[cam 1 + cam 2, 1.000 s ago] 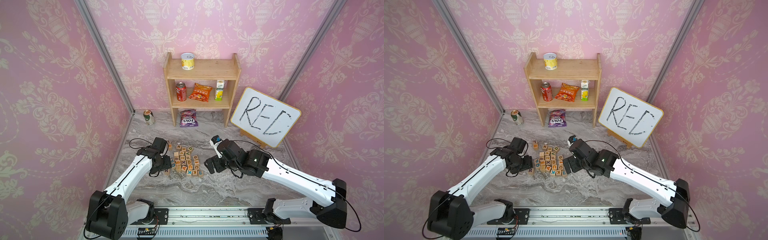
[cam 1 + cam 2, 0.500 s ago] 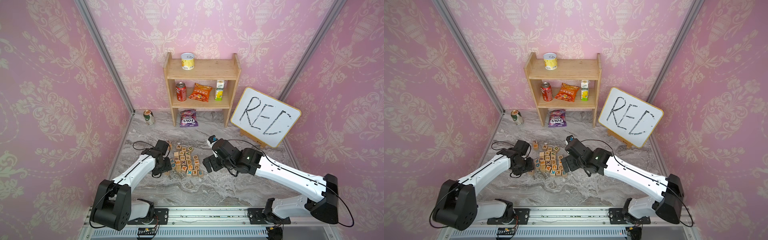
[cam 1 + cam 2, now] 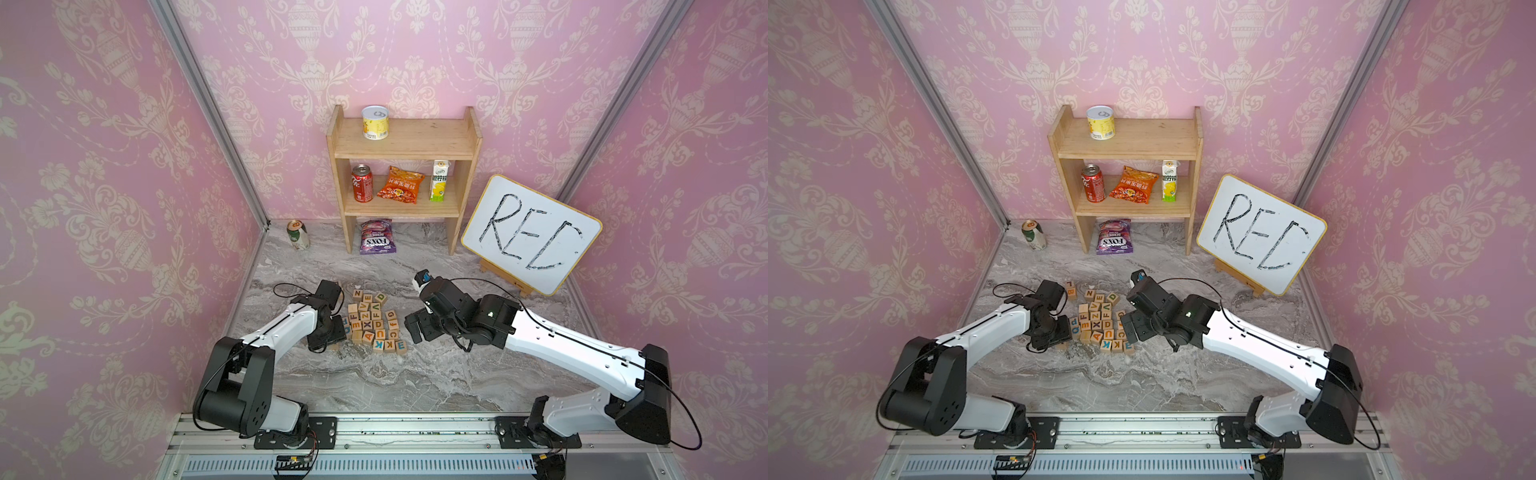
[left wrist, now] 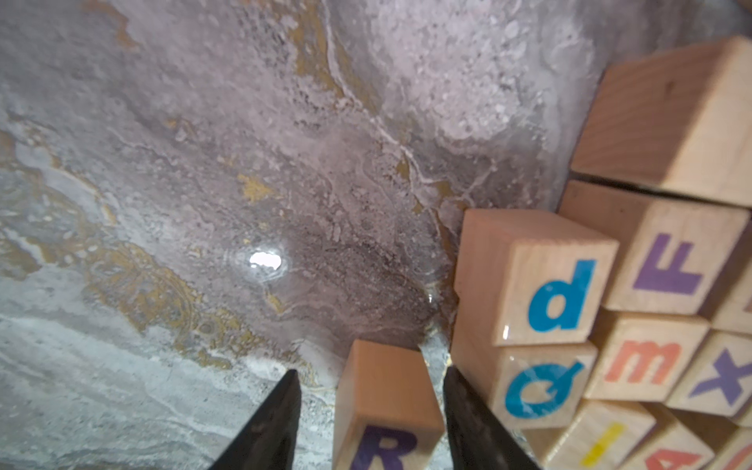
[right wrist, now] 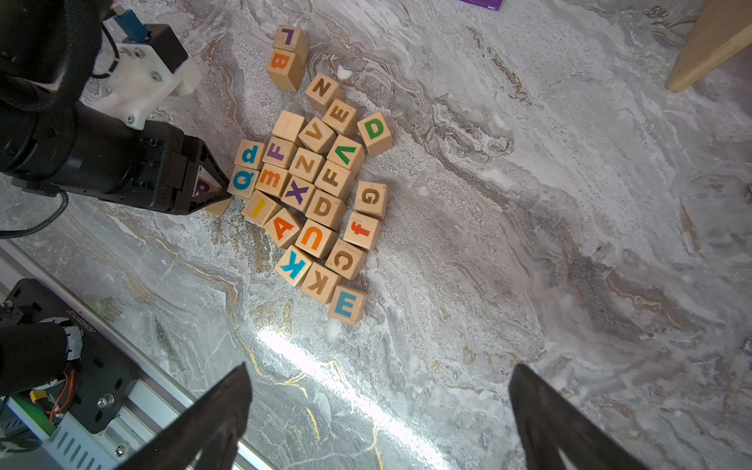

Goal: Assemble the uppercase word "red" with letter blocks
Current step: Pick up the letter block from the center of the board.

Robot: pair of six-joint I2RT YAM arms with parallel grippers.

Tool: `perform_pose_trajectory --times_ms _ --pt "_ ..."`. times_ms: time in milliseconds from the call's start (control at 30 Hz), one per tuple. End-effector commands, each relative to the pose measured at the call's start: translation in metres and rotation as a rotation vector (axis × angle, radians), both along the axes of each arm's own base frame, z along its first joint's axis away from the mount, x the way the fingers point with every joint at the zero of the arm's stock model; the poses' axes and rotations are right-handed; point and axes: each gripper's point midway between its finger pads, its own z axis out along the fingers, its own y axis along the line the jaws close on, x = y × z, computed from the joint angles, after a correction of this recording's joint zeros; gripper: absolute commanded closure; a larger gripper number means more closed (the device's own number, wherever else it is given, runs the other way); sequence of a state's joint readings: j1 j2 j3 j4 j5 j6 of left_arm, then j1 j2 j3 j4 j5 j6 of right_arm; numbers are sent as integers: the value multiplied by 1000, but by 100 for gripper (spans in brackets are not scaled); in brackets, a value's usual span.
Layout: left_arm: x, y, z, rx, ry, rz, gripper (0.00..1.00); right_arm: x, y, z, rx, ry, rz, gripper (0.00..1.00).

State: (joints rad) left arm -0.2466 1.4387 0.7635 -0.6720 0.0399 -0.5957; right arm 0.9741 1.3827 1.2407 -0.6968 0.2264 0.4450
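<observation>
L wrist cam gives me what the top views hide: the purple R block [image 4: 386,403] stands between the fingers of the left gripper [image 4: 370,372]. Jaws are spread around it, with a gap on one side, so no pinch. In both top views the gripper body covers that block. R wrist cam shows the letter blocks [image 5: 317,183] packed tight, with the green D block [image 5: 374,132] at the cluster's edge. Right gripper [image 5: 378,368] is wide apart and empty, over the bare marble table [image 5: 529,244]. Free room toward the rail. Pink wallpaper, shelf [image 3: 403,141] and whiteboard [image 3: 528,237] at the back.
</observation>
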Motion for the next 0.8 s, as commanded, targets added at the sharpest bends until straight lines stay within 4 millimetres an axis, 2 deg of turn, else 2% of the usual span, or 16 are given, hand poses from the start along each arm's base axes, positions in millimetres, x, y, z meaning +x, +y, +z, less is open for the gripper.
perform_pose_trajectory --times_ms 0,100,233,333,400,767 --pt "-3 -3 -7 -3 23 -25 49 4 0 7 -17 -29 1 0" --pt "-2 -4 -9 -6 28 -25 60 5 -1 6 -27 -31 -3 0" --pt "-2 -4 -10 -4 32 -28 64 8 -3 5 -34 -31 -12 0" --pt "-3 -3 -7 2 34 -37 77 9 -3 4 -34 -31 -14 0" --pt "-3 -2 -4 12 37 -44 82 9 -3 6 -30 -35 -14 0" --pt "3 5 31 61 11 -74 99 9 -2 6 -20 -26 -1 0"
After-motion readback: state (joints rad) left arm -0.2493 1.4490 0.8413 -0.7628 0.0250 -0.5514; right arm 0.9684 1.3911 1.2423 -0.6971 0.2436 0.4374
